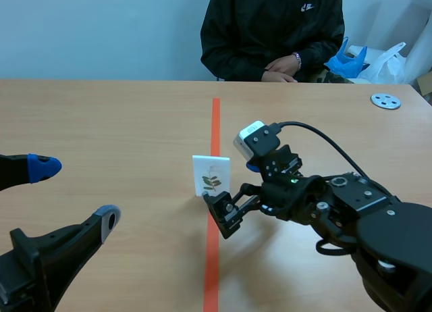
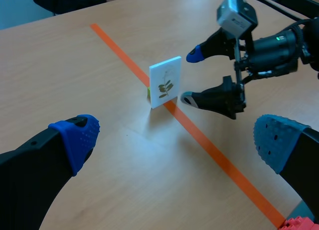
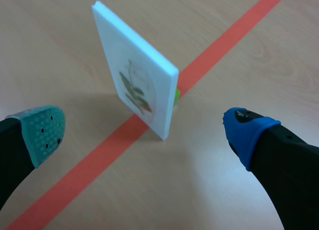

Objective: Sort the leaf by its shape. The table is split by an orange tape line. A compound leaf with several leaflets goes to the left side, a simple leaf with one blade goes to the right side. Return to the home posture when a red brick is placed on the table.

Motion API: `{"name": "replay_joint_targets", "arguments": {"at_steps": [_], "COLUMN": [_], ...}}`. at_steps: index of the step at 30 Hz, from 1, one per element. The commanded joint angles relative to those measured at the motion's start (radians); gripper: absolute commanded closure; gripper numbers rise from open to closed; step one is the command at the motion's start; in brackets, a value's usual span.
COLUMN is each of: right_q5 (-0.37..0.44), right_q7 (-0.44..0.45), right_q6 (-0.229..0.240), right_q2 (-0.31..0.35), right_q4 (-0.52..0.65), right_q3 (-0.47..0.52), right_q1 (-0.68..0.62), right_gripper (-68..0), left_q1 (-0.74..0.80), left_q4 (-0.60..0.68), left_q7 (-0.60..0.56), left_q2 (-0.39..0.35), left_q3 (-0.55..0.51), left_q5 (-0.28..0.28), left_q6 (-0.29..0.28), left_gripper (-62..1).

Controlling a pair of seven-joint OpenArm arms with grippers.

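A white card [image 1: 210,175] printed with a dark sprig of several leaflets stands upright on the orange tape line [image 1: 214,123], held by a small green base [image 3: 176,94]. My right gripper [image 1: 235,189] is open just to the right of the card, one finger on each side of its edge. In the right wrist view the card [image 3: 137,85] stands just ahead of the gap in the right gripper [image 3: 144,133], touching neither pad. My left gripper [image 1: 74,194] hangs open at the near left, well away from the card [image 2: 165,81].
A person in a dark jacket [image 1: 270,28] sits across the table, hands [image 1: 280,70] at the far edge. A metal disc [image 1: 385,100] lies at the far right. A red studded piece [image 2: 299,224] shows by the tape's near end.
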Motion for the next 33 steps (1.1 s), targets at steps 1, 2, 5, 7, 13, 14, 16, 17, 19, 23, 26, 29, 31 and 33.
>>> {"name": "replay_joint_targets", "arguments": {"at_steps": [1,2,5,7,13,14,16,17,19,23,26,29,31,33], "right_q5": [-0.002,-0.009,-0.032,-0.043,-0.066,-0.068,-0.077,-0.077,-0.077,-0.077,-0.077,-0.077,-0.077,-0.077], "right_q7": [0.024,0.032,0.050,0.051,0.058,0.057,0.058,0.057,0.058,0.061,0.061,0.061,0.061,0.061], "right_q6": [0.000,0.001,-0.003,-0.003,-0.018,-0.018,-0.018,-0.018,-0.015,-0.014,-0.015,-0.015,-0.015,-0.015], "right_q2": [-0.011,-0.022,-0.050,-0.066,-0.079,-0.079,-0.079,-0.078,-0.076,-0.074,-0.074,-0.074,-0.074,-0.074], "right_q4": [-0.006,-0.023,-0.067,-0.092,-0.110,-0.110,-0.110,-0.110,-0.110,-0.110,-0.110,-0.110,-0.110,-0.109], "right_q3": [0.000,-0.003,-0.017,-0.031,-0.072,-0.074,-0.074,-0.074,-0.073,-0.073,-0.073,-0.073,-0.073,-0.073], "right_q1": [0.035,0.048,0.080,0.098,0.113,0.112,0.107,0.104,0.098,0.091,0.091,0.091,0.091,0.091], "right_gripper": [-67.9,-67.7,-67.7,-67.4,-49.6,-47.9,-43.2,-40.2,-34.6,-26.8,-21.1,-12.8,-6.5,-2.9], "left_q1": [0.000,0.000,0.000,-0.001,-0.003,-0.003,-0.003,-0.003,-0.003,-0.003,-0.003,-0.003,-0.003,-0.003], "left_q4": [0.007,0.007,0.007,0.007,0.007,0.007,0.007,0.007,0.007,0.007,0.007,0.007,0.007,0.007], "left_q7": [-0.018,-0.018,-0.019,-0.020,-0.021,-0.020,-0.020,-0.020,-0.021,-0.021,-0.021,-0.021,-0.021,-0.021], "left_q2": [0.007,0.007,0.007,0.007,0.007,0.007,0.007,0.007,0.007,0.007,0.007,0.007,0.007,0.007], "left_q3": [-0.005,-0.005,-0.005,-0.005,-0.005,-0.005,-0.005,-0.005,-0.005,-0.005,-0.005,-0.005,-0.005,-0.005], "left_q5": [-0.006,-0.006,-0.006,-0.006,-0.006,-0.006,-0.006,-0.006,-0.006,-0.006,-0.006,-0.006,-0.006,-0.006], "left_q6": [-0.003,-0.003,-0.003,-0.003,-0.003,-0.003,-0.003,-0.003,-0.003,-0.003,-0.003,-0.003,-0.003,-0.003], "left_gripper": [-62.3,-62.3,-62.3,-62.3,-62.3,-62.3,-62.3,-62.3,-62.3,-62.3,-62.3,-62.3,-62.3,-62.3]}}
